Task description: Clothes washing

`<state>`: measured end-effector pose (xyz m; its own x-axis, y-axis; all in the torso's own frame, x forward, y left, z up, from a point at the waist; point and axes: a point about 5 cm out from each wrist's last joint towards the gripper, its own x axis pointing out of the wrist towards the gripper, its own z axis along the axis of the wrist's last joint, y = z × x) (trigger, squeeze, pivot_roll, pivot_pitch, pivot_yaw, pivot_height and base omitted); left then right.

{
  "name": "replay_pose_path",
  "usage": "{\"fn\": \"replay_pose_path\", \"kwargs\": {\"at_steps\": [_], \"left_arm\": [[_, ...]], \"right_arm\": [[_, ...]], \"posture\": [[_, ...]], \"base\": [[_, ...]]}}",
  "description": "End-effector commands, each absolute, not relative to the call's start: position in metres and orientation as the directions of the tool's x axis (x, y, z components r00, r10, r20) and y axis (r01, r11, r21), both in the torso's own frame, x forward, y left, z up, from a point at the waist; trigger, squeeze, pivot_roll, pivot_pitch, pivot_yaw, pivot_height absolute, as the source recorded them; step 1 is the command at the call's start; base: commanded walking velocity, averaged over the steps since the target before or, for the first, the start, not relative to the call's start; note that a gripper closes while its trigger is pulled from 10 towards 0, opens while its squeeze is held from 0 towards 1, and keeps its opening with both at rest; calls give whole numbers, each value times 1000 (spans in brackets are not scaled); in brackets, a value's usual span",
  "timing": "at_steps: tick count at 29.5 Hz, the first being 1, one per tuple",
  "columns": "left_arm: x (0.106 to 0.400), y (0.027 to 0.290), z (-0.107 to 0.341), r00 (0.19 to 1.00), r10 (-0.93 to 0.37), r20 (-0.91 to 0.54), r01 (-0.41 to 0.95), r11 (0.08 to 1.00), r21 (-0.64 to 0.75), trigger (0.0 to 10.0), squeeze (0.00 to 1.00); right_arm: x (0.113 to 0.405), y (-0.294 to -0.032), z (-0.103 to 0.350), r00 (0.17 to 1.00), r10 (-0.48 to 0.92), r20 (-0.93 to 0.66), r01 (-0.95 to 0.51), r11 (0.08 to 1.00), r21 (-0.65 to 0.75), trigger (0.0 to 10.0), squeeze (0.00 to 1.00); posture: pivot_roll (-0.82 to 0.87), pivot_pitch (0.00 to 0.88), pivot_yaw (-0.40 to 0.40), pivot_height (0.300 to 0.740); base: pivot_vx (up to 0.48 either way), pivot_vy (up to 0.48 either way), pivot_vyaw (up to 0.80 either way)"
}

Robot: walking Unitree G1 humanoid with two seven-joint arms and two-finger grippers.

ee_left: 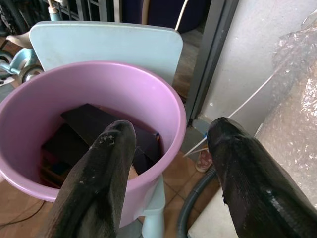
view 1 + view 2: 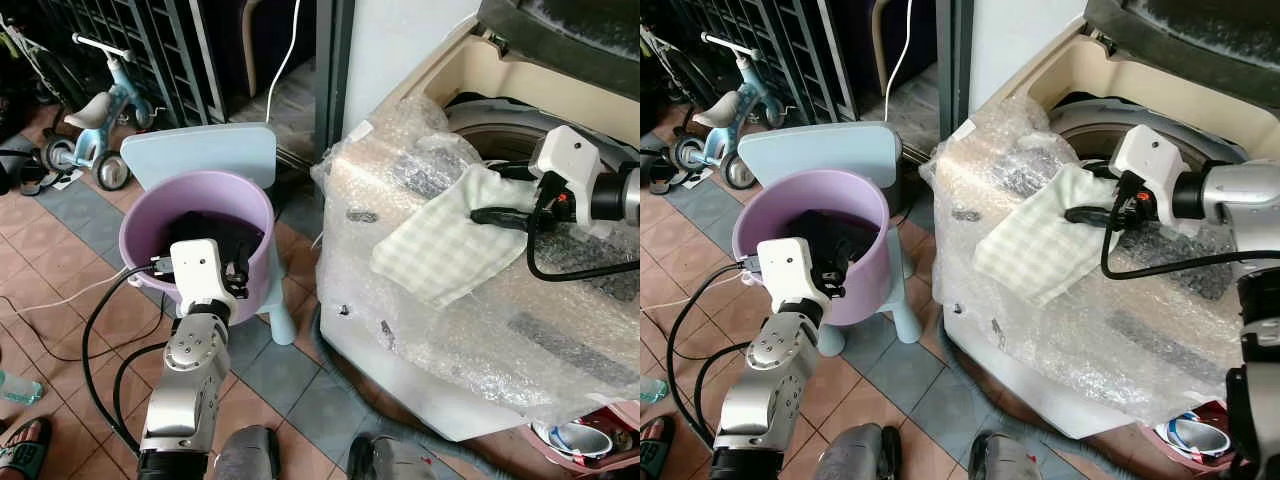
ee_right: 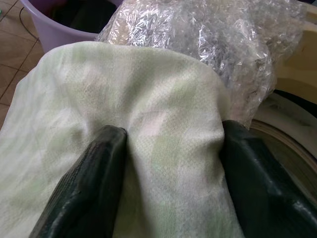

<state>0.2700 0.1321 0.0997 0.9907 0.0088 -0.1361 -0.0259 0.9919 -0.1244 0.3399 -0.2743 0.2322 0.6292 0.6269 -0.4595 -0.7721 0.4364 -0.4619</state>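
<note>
— What's the biggest thing over there?

— The cream top-loading washing machine, lid up, with crinkled clear bubble wrap draped over its front edge and down its side. You can just see the round drum opening behind the wrap.

— And the washing itself?

— 1 pale green-and-white checked cloth lies spread on the bubble wrap at the machine's front rim. The right gripper is on its upper corner, just beside the drum opening. Its 2 black fingers sit either side of a bunched fold of the cloth, spread wide open.

— Where's the rest of the laundry?

— In the round lilac plastic tub, which stands on a small pale blue plastic chair to the machine's left. Dark clothes lie in the bottom of it.

— The other arm?

— The left gripper hangs over the tub's near rim, fingers spread wide with nothing between them.

— Anything else about?

— A light blue child's tricycle stands on the terracotta floor tiles well behind the tub, near a black metal gate. A thin white cable runs down beside the doorway.
</note>
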Motion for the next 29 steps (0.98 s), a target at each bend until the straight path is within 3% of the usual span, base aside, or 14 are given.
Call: {"fn": "replay_pose_path", "kwargs": {"at_steps": [1,3,7,10,19,22,23,24,25,26,28,29], "left_arm": [[268,131,98,989,12,-148,-31,991,-131,10000,0],[268,131,98,989,11,-149,-31,991,-131,10000,0],[268,130,98,989,11,-150,-31,991,-133,10000,0],[269,130,98,989,12,-150,-33,990,-134,10000,0],[269,130,98,989,14,-150,-34,990,-136,10000,0],[268,131,98,988,14,-151,-35,990,-136,10000,0],[268,131,98,988,14,-152,-35,990,-135,10000,0],[268,131,98,988,14,-152,-35,990,-135,10000,0],[268,131,98,988,14,-152,-35,990,-135,10000,0],[268,131,98,988,13,-153,-34,990,-134,10000,0],[268,131,98,988,13,-153,-34,991,-133,10000,0],[268,131,98,988,14,-153,-34,990,-133,10000,0]], "right_arm": [[343,-278,231,667,583,-464,-742,463,-485,0,0],[344,-280,232,689,566,-454,-722,478,-500,0,0],[355,-295,241,842,401,-361,-539,594,-598,0,0],[360,-302,247,897,321,-304,-442,649,-619,0,0],[368,-317,259,970,144,-194,-236,745,-625,0,0],[371,-329,276,999,-30,-44,-4,776,-630,275,0],[372,-329,290,995,-78,62,100,780,-617,4000,0],[372,-329,295,992,-83,97,125,778,-615,4000,0],[372,-328,299,988,-86,126,146,776,-613,7882,0],[373,-324,308,981,-66,181,159,807,-569,10000,0],[374,-318,315,975,-23,221,138,842,-521,10000,0],[376,-309,317,973,71,221,37,893,-448,10000,137]], "posture": [[16,110,8,740],[16,109,8,740],[14,109,7,740],[14,109,6,740],[15,108,4,740],[16,110,6,740],[17,111,6,740],[17,111,6,740],[17,111,6,740],[17,112,7,740],[17,111,7,740],[16,112,7,740]], "base": [[0,0,0],[0,0,0],[0,0,0],[0,0,0],[0,0,0],[0,0,0],[0,0,0],[0,0,0],[0,0,0],[0,0,0],[0,0,0],[0,0,0]]}}
